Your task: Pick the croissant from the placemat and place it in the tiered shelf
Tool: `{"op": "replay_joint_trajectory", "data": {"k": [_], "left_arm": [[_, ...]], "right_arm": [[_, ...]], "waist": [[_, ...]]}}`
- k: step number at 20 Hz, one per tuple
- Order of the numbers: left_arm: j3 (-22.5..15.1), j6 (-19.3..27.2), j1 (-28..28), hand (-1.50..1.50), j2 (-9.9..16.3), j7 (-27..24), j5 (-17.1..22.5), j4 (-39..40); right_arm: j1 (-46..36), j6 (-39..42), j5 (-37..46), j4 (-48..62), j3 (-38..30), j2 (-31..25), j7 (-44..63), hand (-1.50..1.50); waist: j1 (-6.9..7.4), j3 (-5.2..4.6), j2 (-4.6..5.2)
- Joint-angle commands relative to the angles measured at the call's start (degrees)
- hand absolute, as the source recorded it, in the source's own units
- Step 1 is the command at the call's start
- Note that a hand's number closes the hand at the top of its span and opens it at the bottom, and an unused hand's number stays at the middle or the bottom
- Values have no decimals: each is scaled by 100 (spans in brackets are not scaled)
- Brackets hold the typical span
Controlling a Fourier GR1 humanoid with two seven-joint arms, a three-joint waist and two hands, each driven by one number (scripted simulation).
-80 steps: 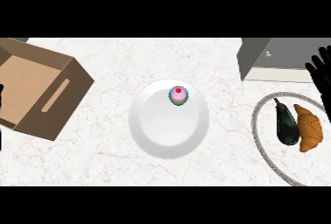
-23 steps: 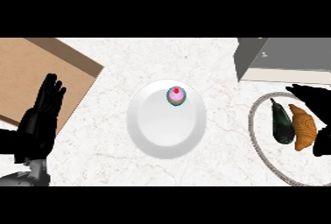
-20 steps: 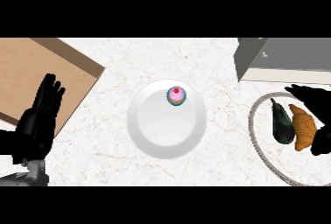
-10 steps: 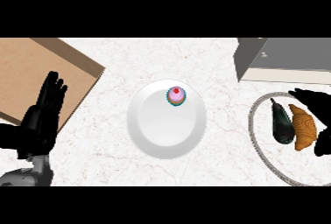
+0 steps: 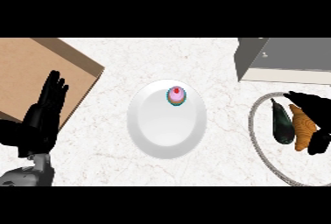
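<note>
Where curled: robot hand (image 5: 318, 127) around croissant (image 5: 301, 128)

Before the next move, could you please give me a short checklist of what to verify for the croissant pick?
1. Croissant on the placemat: ok.
2. Right hand at the croissant: ok, its fingers curve over the croissant's right side.
3. Croissant gripped: cannot tell.
4. Dark vegetable apart from the croissant: not ok, it lies against its left side.
5. Shelf in view: ok, just above the placemat.
6. Left hand out of the way: ok, open at the left edge.
</note>
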Motion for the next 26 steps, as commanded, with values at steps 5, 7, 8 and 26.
{"op": "replay_joint_trajectory", "data": {"k": [5,7,8,26], "left_arm": [[28,-42,85,0,-161,126,-160,-157],[12,-108,270,0,-281,-33,-130,-149],[158,-294,732,0,-222,-517,-4,-80],[230,-139,355,0,-246,165,-239,-306]], "right_arm": [[-48,-322,657,1012,-16,575,-202,-150],[-217,192,692,829,-97,277,-352,150],[-173,89,719,802,4,566,-213,150],[378,-322,-34,-793,-997,2050,780,150]], "waist": [[17,-20,18],[3,-22,15],[19,-23,15],[-169,-28,-59]]}}
